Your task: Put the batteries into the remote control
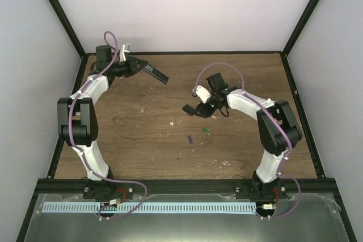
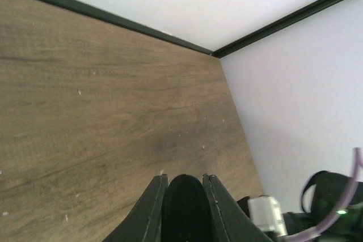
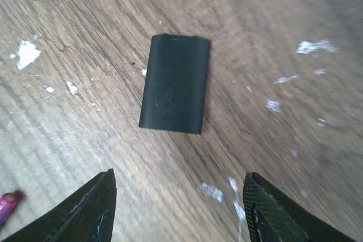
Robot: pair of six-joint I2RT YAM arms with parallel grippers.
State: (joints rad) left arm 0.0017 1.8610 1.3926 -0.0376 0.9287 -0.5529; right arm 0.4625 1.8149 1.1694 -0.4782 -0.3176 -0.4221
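The slim black remote control (image 1: pixel 156 73) is held off the table at the back left, my left gripper (image 1: pixel 138 65) shut on one end of it. In the left wrist view its dark rounded end (image 2: pixel 184 208) fills the gap between the fingers (image 2: pixel 152 208). The purple-blue battery (image 1: pixel 190 139) and the green battery (image 1: pixel 206 131) lie on the wood near the table's middle. My right gripper (image 1: pixel 197 106) hovers open just behind them. In the right wrist view it (image 3: pixel 180 177) holds nothing.
A small black rectangular cover (image 3: pixel 176 83) lies flat on the table ahead of the right fingertips, also seen from above as the cover (image 1: pixel 187 109). White specks (image 3: pixel 25 52) dot the wood. A magenta tip (image 3: pixel 8 203) shows at the lower left edge. Black frame rails (image 1: pixel 181 52) border the table.
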